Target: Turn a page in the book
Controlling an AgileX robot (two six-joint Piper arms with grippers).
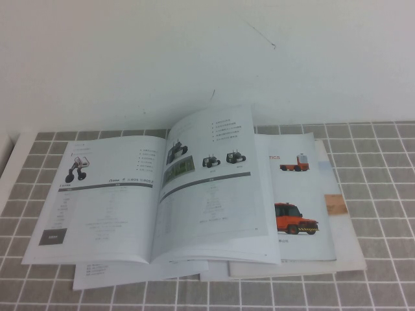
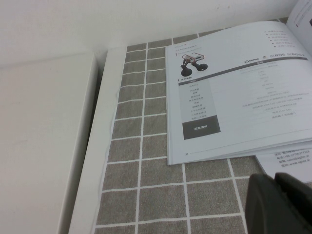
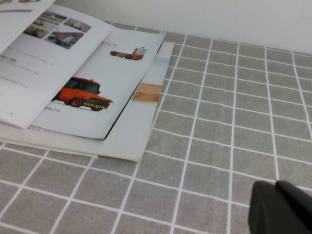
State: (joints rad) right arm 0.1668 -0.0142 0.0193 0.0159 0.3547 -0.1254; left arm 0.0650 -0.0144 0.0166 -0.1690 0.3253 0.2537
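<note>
The book (image 1: 110, 214) lies open on the grey tiled table, and its left leaf pictures a white-and-red wheeled robot. The page (image 1: 214, 194) is the right leaf, with small dark wheeled robots and a grey band; it arches slightly above the leaves under it. Neither gripper shows in the high view. My left gripper (image 2: 275, 183) is shut and empty, low over the tiles near the book's (image 2: 234, 97) front left corner. My right gripper (image 3: 275, 187) is shut and empty over bare tiles, to the right of the stacked papers. The page's edge (image 3: 19, 9) shows in the right wrist view.
A booklet with orange trucks (image 1: 301, 194) lies under the book on the right, also in the right wrist view (image 3: 97, 73). White sheets (image 1: 130, 272) stick out at the front. A white raised ledge (image 2: 44, 136) borders the table's left edge. A white wall is behind.
</note>
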